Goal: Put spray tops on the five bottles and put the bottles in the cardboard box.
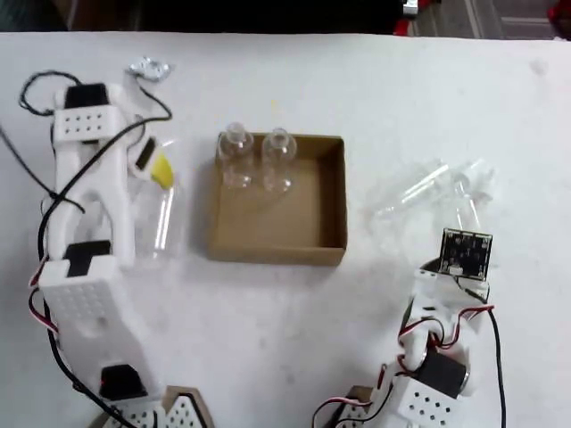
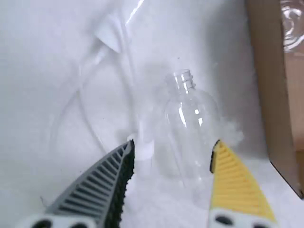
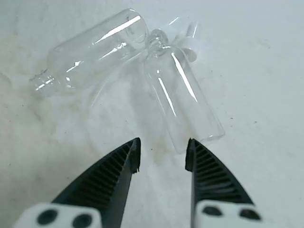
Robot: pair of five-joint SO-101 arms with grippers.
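Cardboard box mid-counter, two bottles standing in its far corner. Left gripper: fingers apart, straddling capless bottle lying beside box. Right gripper: fingers apart, near bottle pair. Step, likely: grasping capless bottle. Next: close fingers, stand it upright.

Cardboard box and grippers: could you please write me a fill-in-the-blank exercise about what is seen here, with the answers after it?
1. The number of bottles standing in the cardboard box is ____.
2. The left gripper has one grey finger and one ____ finger.
3. Both fingers of the right gripper are ____ in colour.
Missing words: two; yellow; black.
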